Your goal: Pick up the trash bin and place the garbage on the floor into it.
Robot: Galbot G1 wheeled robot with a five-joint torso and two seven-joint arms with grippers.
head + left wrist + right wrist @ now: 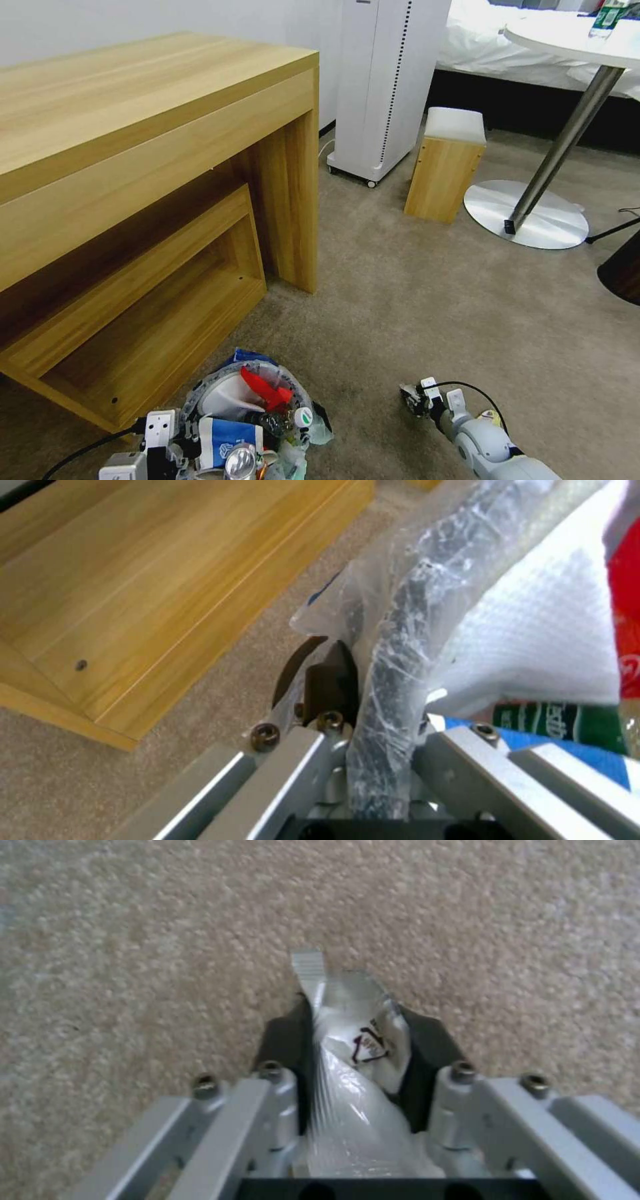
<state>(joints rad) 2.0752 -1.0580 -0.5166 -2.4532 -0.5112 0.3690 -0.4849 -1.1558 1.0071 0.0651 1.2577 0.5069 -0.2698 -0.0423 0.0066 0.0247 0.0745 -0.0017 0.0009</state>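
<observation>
**Bin gripped, packet in the other claw**

Left gripper (373, 700) has its jaws pinching the rim of the trash bin (250, 420), stuffed with litter, just in front of the wooden desk (153, 187). Further right of the desk, the right gripper (357, 1040) has its jaws clamped on a clear plastic packet (353, 1055) over carpet (427, 300).

A light wooden desk (133, 133) is seen left; a white tower appliance (383, 80), a white-cushioned wooden stool (445, 163) and a round white pedestal table (573, 40) are set on beige carpet (433, 300).
</observation>
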